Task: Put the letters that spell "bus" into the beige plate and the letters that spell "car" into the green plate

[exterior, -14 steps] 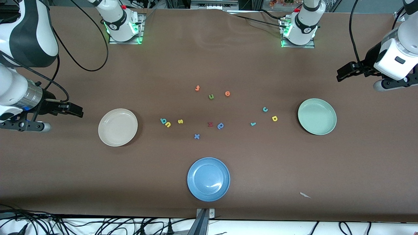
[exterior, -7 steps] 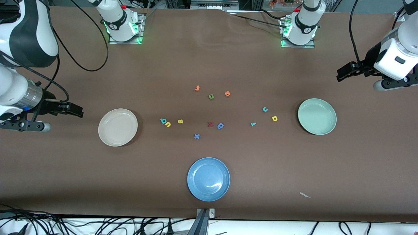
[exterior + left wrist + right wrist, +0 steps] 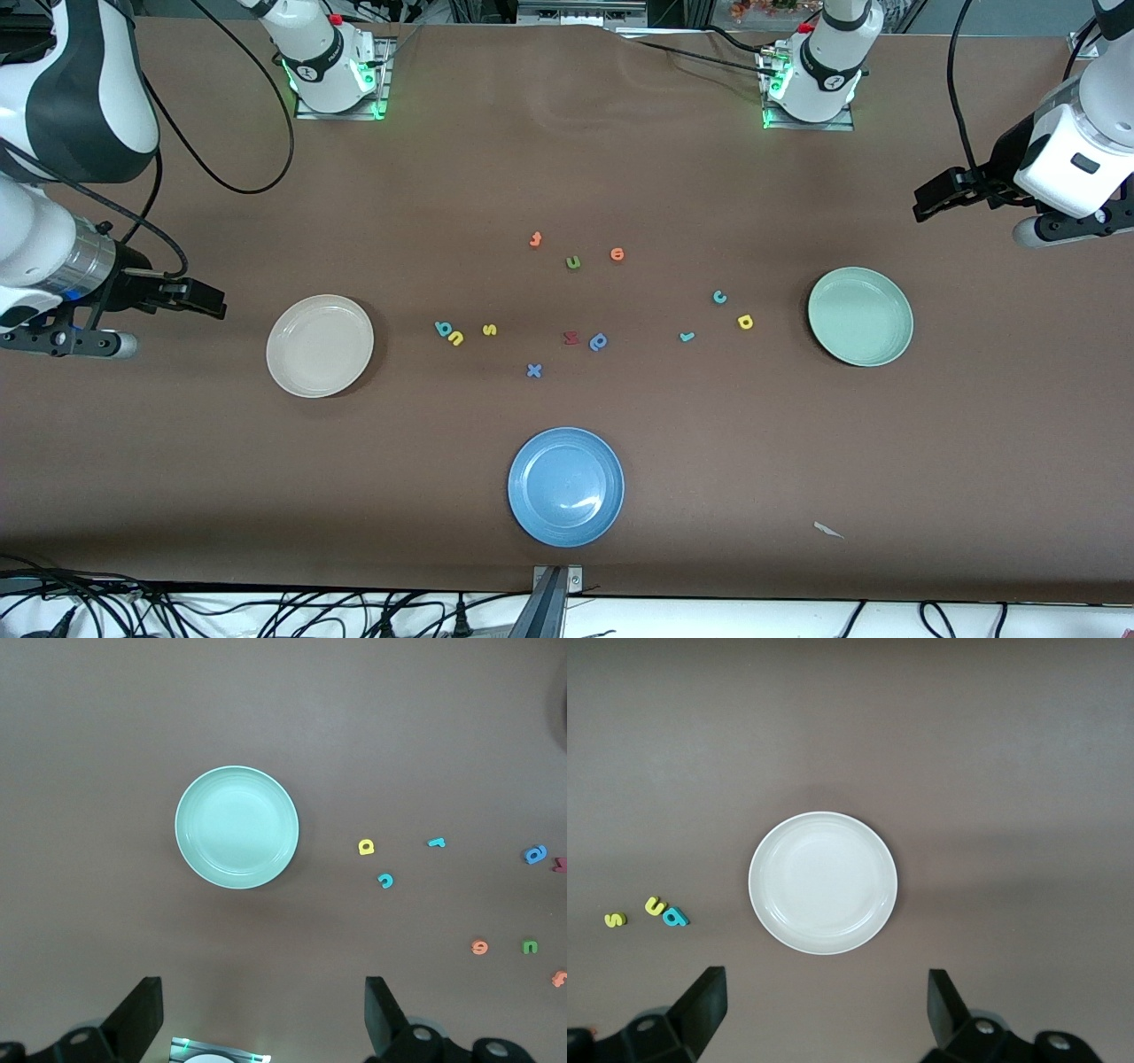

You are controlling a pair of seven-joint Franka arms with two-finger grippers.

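The teal "b" (image 3: 442, 329), yellow "u" (image 3: 455, 338) and yellow "s" (image 3: 489, 330) lie in a row beside the empty beige plate (image 3: 320, 346). The teal "c" (image 3: 719, 297), yellow "a" (image 3: 745, 322) and thin teal "r" (image 3: 687, 336) lie beside the empty green plate (image 3: 860, 316). My right gripper (image 3: 205, 299) hangs open and empty over bare table at the right arm's end, just outside the beige plate (image 3: 823, 882). My left gripper (image 3: 928, 202) hangs open and empty over the table at the left arm's end, near the green plate (image 3: 236, 827).
A blue plate (image 3: 566, 486) sits nearest the front camera, mid-table. Mid-table lie other letters: orange "t" (image 3: 535, 239), green "u" (image 3: 573, 261), orange "o" (image 3: 617, 254), red "m" (image 3: 571, 338), a blue round-bowled letter (image 3: 599, 341) and a blue "x" (image 3: 533, 370). A paper scrap (image 3: 827, 530) lies near the front edge.
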